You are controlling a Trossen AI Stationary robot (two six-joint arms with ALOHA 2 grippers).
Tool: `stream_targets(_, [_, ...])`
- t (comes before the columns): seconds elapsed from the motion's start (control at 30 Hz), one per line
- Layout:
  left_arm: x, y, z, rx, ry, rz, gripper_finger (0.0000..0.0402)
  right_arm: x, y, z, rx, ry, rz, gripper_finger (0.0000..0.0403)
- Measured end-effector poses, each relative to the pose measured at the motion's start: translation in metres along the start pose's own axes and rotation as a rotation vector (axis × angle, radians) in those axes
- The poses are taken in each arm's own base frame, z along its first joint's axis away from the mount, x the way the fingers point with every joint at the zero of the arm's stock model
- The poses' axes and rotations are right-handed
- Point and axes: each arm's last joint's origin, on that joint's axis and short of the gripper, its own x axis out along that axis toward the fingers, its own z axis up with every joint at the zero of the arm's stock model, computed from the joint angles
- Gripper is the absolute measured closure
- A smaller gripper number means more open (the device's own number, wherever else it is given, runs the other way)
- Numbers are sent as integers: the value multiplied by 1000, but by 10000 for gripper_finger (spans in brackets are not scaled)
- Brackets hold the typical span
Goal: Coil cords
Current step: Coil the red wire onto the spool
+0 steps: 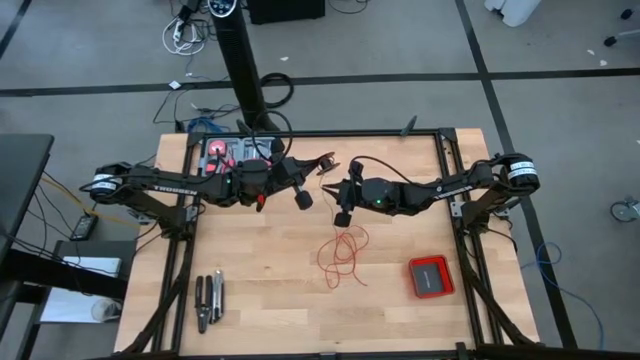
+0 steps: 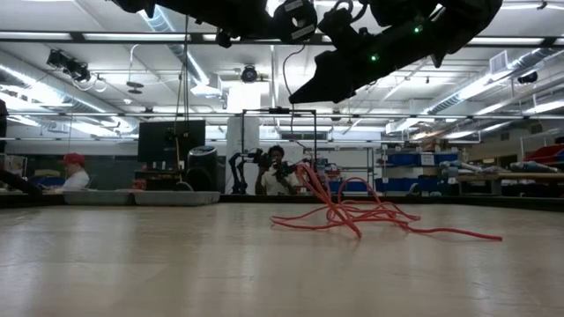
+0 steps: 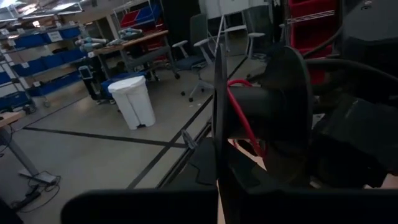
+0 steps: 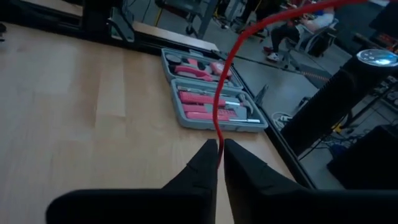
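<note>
Lying nearest the front edge of the wooden table (image 1: 270, 300), a set of pliers (image 1: 208, 298) is seen at the left and a flat red box (image 1: 431, 276) at the right, both well apart from the work. Between them, farther in, the red wire (image 1: 343, 253) is spread in loose, tangled loops on the wood, very thin and bright, with one strand rising to the arms above. That strand is pinched between the clenched tips of the right gripper (image 4: 220, 149), held over the table's middle. Just beside it, the left gripper (image 1: 300, 197) is closed on a black spool (image 3: 273, 118), around whose core a turn of the wire is laid. Behind the left arm, an open grey tool case (image 4: 211, 99) with pink-handled tools is set at the back edge. White lettering on the arms cannot be read with certainty.
</note>
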Motion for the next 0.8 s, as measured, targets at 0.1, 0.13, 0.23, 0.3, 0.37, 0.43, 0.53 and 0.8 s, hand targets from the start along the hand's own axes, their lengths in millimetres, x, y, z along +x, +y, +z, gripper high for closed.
stream_targets(0.1, [0,0,0,0,-1,0,401,0,0,0,-5,-8,17,380])
stream_targets(0.13, [0,0,0,-1,-1,0,401,0,1,1,-3,-12,22,378])
stream_targets(0.23, [0,0,0,0,-1,0,401,0,0,2,3,-25,20,367])
stream_targets(0.3, [0,0,0,-1,-1,0,401,0,0,2,5,-29,20,359])
stream_targets(0.37, [0,0,0,-1,-1,0,401,0,0,3,7,-33,19,353])
stream_targets(0.43, [0,0,0,-1,-1,1,401,0,0,3,7,-34,18,348])
stream_targets(0.53, [0,0,1,-4,-6,2,401,0,-1,3,10,-40,15,347])
stream_targets(0.8, [0,0,1,-10,-11,3,401,2,-2,2,3,-36,10,396])
